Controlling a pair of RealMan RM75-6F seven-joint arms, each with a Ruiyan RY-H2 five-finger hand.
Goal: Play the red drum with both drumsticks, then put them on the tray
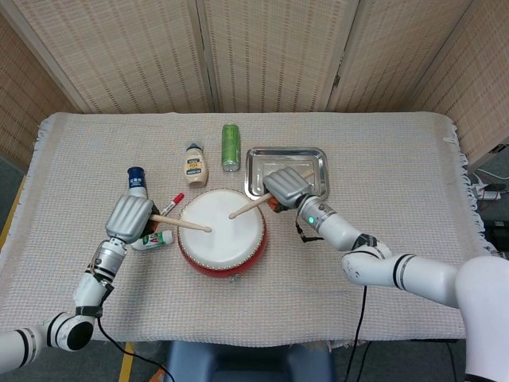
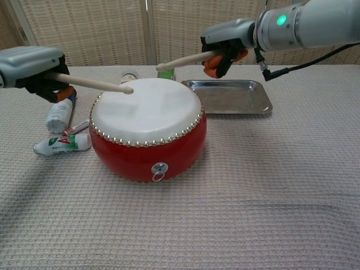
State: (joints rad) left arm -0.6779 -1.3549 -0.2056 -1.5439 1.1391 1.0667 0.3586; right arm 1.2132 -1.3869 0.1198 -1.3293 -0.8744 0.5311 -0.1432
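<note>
At the far left of the cloth-covered table (image 1: 382, 263), the left hand (image 1: 131, 217) is closed around a wooden drumstick (image 1: 181, 224), its fingers wrapped about the handle; in the chest view this same hand (image 2: 32, 67) holds the left drumstick (image 2: 90, 84) nearly level, the rounded tip over the left part of the drumhead. Just behind and below the hand lie a white bottle with a blue cap (image 1: 137, 180), a red-capped marker (image 1: 172, 203) and a white-and-green tube (image 2: 62, 144) lying on its side beside the drum. The red drum (image 2: 147, 129) sits near the middle of the table, white skin up, a row of studs around its rim and a metal ring on its front. Behind it lie a small sauce bottle (image 1: 193, 165) and a green can (image 1: 231, 146), both on their sides. To the right, the right hand (image 1: 285, 188) grips the other drumstick (image 1: 250, 207); in the chest view the right hand (image 2: 227, 42) holds the right drumstick (image 2: 185, 60) raised, its tip above the far edge of the drumhead and apart from the skin. The metal tray (image 2: 230, 97) sits just behind and to the right of the drum, partly under the right hand in the head view.
</note>
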